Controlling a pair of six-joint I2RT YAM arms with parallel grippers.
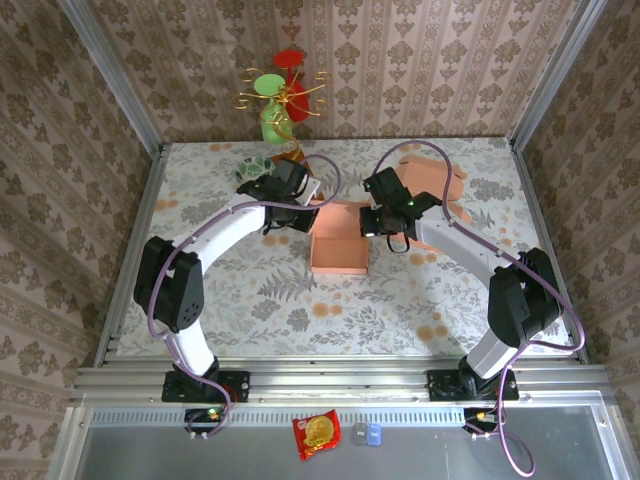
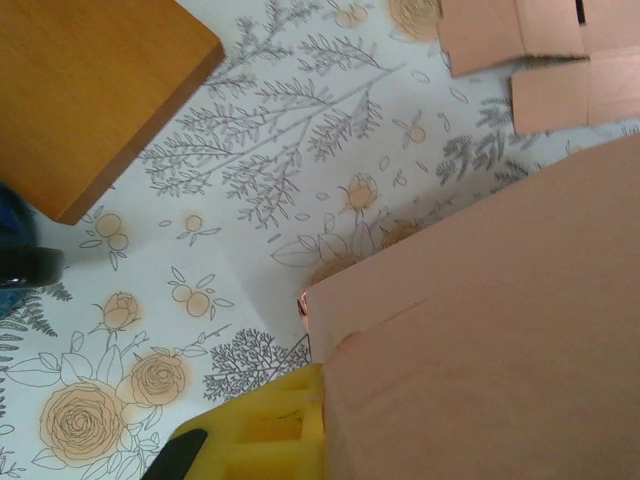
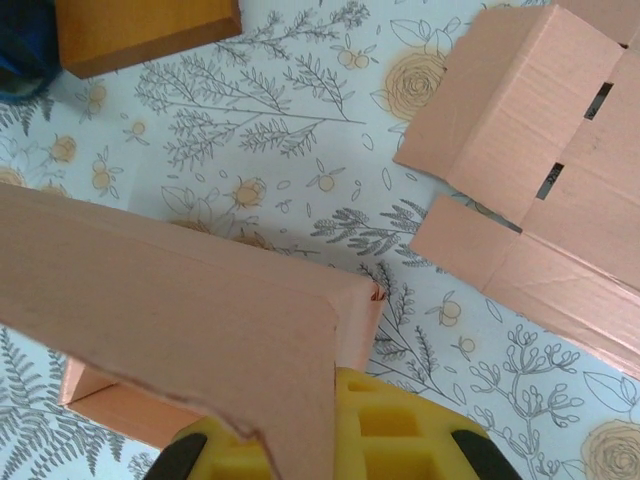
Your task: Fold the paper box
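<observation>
While the left gripper point(image 1: 298, 210) pinches the left flap of the paper box point(image 1: 338, 255), the right gripper point(image 1: 373, 222) pinches its right wall. The paper box sits mid-way on the counter point(image 1: 250, 300), open side up. A flat cardboard sheet point(image 1: 440, 185) lies near, behind the right gripper.

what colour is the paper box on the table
Plain salmon pink cardboard. The paper box shows best in the top external view.
</observation>
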